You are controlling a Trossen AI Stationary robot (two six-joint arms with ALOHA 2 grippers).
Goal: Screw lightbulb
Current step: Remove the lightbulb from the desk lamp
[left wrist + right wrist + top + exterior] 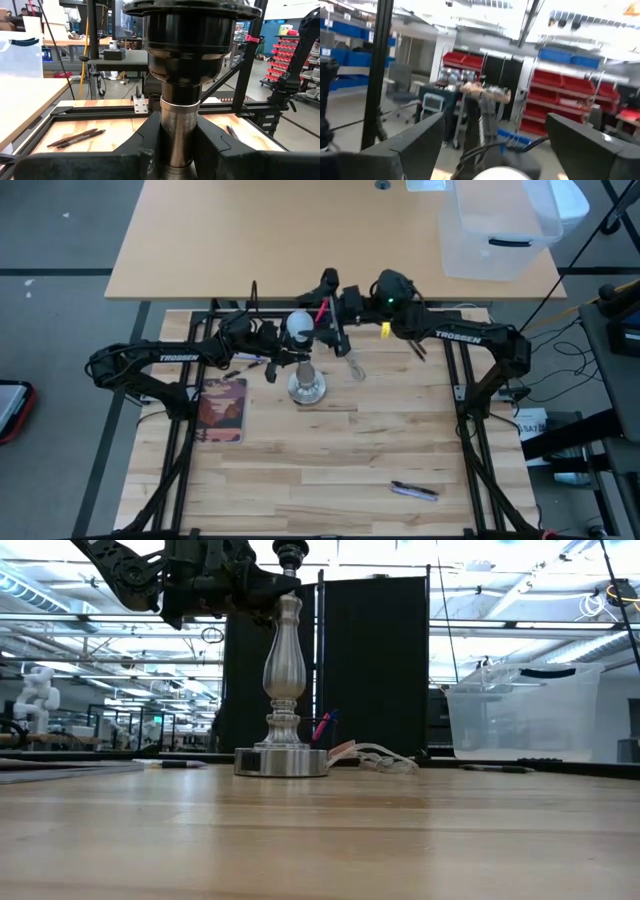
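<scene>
The silvery socket stand (283, 670) rests upright on its round disc foot (306, 388) at mid-table, with a black socket (185, 35) on top. The white lightbulb (298, 325) shows above that socket; its base is hidden. My left gripper (180, 145) is shut on the stand's neck. My right gripper (492, 145) hovers open just right of the bulb in the high view (322, 312). Its fingers stand wide apart, with the bulb's white dome (495, 174) low between them and clear of both. My left gripper pinches the stand's silvery neck (180, 120), just under the black socket, between its two fingers. The fingers come level from the table's left side and lie across the post. The stand stays upright with its disc foot on the table.
A reddish booklet (222, 408) lies left of the stand, with pens (245, 360) near it. Another pen (414, 491) lies near the front right. A pale cable (375, 757) lies behind the stand. A clear plastic bin (495, 230) stands on the far table.
</scene>
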